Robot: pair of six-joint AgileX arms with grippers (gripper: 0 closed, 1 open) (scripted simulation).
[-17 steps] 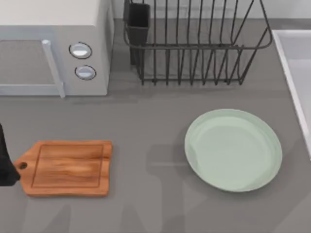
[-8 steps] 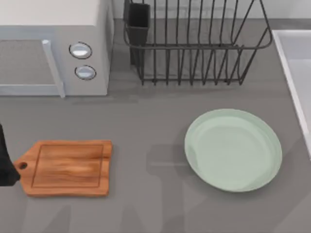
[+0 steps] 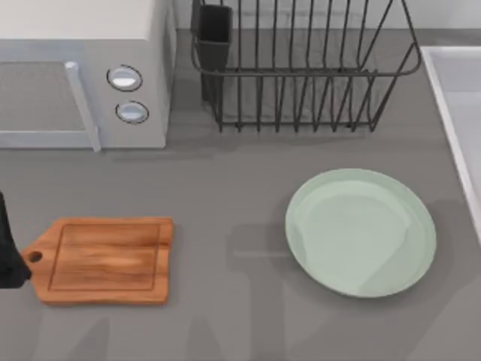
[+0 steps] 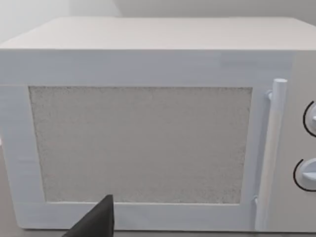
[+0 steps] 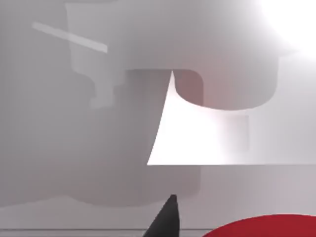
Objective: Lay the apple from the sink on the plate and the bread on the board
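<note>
Top view first: one brown wooden board (image 3: 101,260) lay flat at the table's left, grooved near its edge, its short holed handle touching a black piece of the left arm (image 3: 9,252). One round pale green plate (image 3: 361,232) — shallow-rimmed, bare — sat well apart to the right, near the pale sink (image 3: 453,113) at the right edge. Behind stood one black wire dish rack (image 3: 301,68) and one white microwave (image 3: 83,71) with two round knobs.

Left wrist view: the microwave's speckled door and bar handle, one dark fingertip (image 4: 96,222) before them; how far that pincer gaped I couldn't tell.

Right wrist view: smooth grey-white basin wall, one dark fingertip (image 5: 165,219) just beside the glossy red apple (image 5: 266,227) — nothing visibly gripped, its opening unclear.
</note>
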